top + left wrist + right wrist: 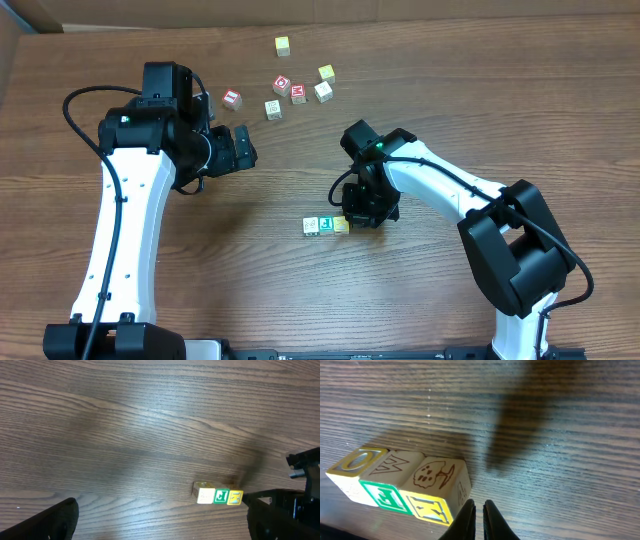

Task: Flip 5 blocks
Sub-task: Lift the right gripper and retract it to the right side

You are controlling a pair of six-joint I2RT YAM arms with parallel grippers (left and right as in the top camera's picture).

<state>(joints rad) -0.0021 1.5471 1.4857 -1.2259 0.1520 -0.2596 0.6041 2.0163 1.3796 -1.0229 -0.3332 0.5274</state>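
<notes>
Three blocks lie in a touching row near the table's front: a pale one (311, 226), a green-faced one (326, 223) and a yellow-faced one (341, 224). My right gripper (358, 218) sits low just right of the yellow block (437, 495), its fingers pressed almost together with nothing between them and not touching it. A red-faced block (232, 98) and a pale block (273, 109) lie at the back. My left gripper (240, 148) hovers wide open and empty to their left, and in the left wrist view the row (221, 496) lies toward its right finger (280, 515).
At the back centre are a red "D" cube (282, 85), a red "M" cube (298, 95), a pale cube (323, 92), a yellowish cube (326, 73) and a yellow cube (283, 45). The right arm's base (515, 250) stands at the front right.
</notes>
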